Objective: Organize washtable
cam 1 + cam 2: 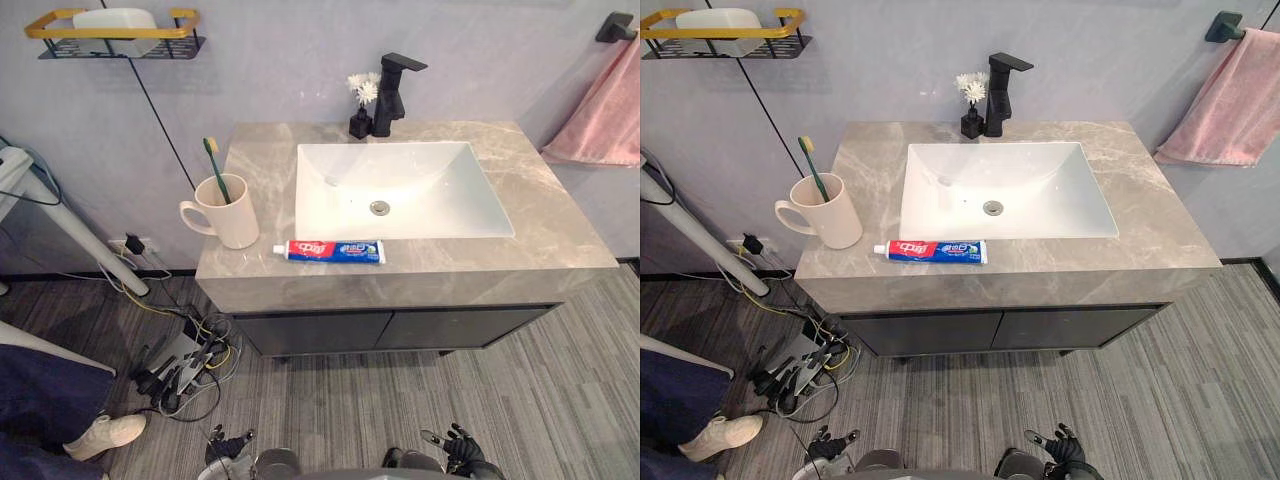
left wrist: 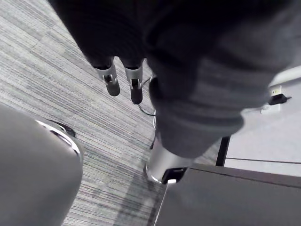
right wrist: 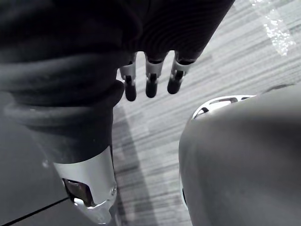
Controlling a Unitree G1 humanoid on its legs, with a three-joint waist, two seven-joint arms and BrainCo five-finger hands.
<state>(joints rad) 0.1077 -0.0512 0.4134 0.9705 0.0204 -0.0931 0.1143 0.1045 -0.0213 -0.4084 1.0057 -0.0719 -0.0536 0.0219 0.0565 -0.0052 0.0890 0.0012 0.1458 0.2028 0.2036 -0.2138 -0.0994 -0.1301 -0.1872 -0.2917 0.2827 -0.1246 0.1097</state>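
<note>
Hands, 2: left hand (image 1: pixel 228 446) and right hand (image 1: pixel 462 442) are hanging low over the floor, fingers (image 2: pixel 112 85) loose and straight, gripping nothing.

Step in hand: judged as the very start, since neither hand is touching anything on the washtable (image 1: pixel 560 235), which is standing well ahead of and above both.

Next move, as a judgement: one hand is going to need lifting up and forward over the counter's front edge. It would then need to close across the flat tube without pushing it into the basin.

Count, going outward from the hands:
- Toothpaste tube (image 1: pixel 330 251), 1, is lying flat at the front edge, closer to the left hand.
- Mug (image 1: pixel 228 212), 1, is standing upright beyond the left hand, holding 1 toothbrush (image 1: pixel 216 170).
- Sink basin (image 1: pixel 400 190), 1, is sitting just behind the tube.
- Faucet (image 1: pixel 392 95), 1, and flower vase (image 1: pixel 362 105), 1, are standing farthest back, side by side.
- Pink towel (image 1: pixel 600 110), 1, is hanging far beyond the right hand.
</note>
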